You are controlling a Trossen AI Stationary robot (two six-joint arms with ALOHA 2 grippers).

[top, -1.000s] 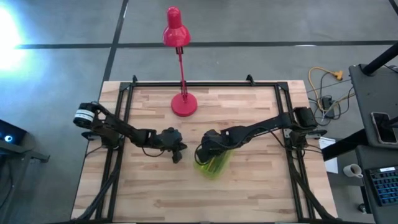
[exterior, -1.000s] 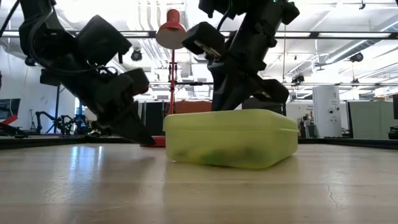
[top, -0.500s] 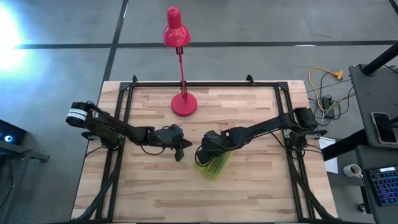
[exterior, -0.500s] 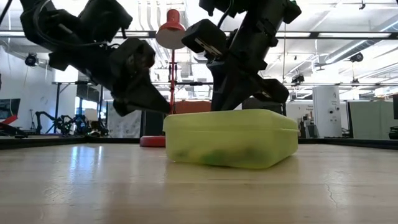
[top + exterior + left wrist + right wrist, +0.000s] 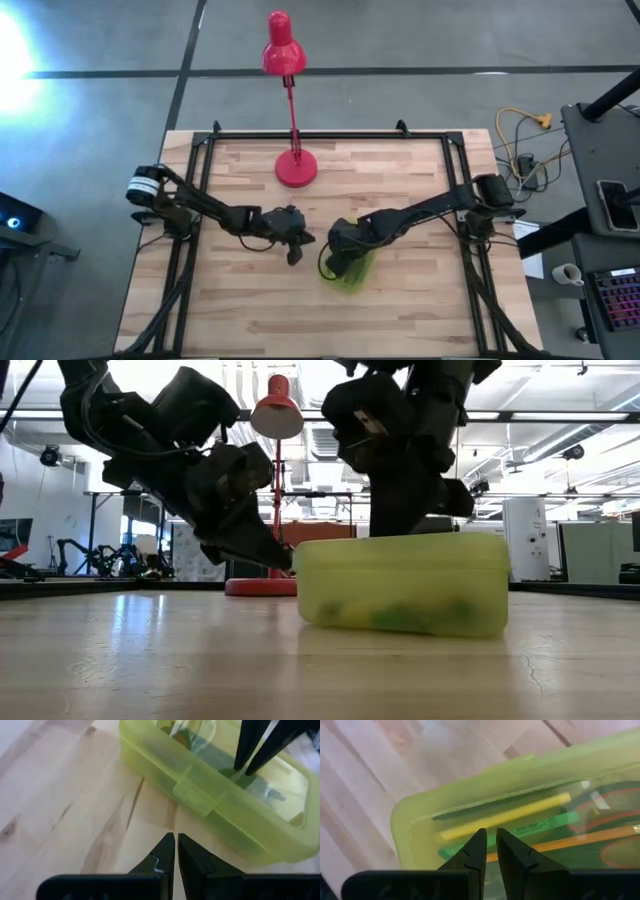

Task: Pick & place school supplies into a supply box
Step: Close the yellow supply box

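Yellow pencil (image 5: 505,815) and green marker (image 5: 520,831) inside supply box (image 5: 415,815).

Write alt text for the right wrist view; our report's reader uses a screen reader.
The right gripper, fingers nearly together, presses on the closed lid of the translucent yellow-green supply box. Through the lid show a yellow pencil, a green marker and an orange pencil.

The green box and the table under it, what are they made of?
The supply box looks like see-through yellow-green plastic, smooth and a bit shiny: you can see a yellow pencil and other supplies through its closed lid. The table looks like pale wood, built from many narrow strips with visible grain and a slightly glossy finish.
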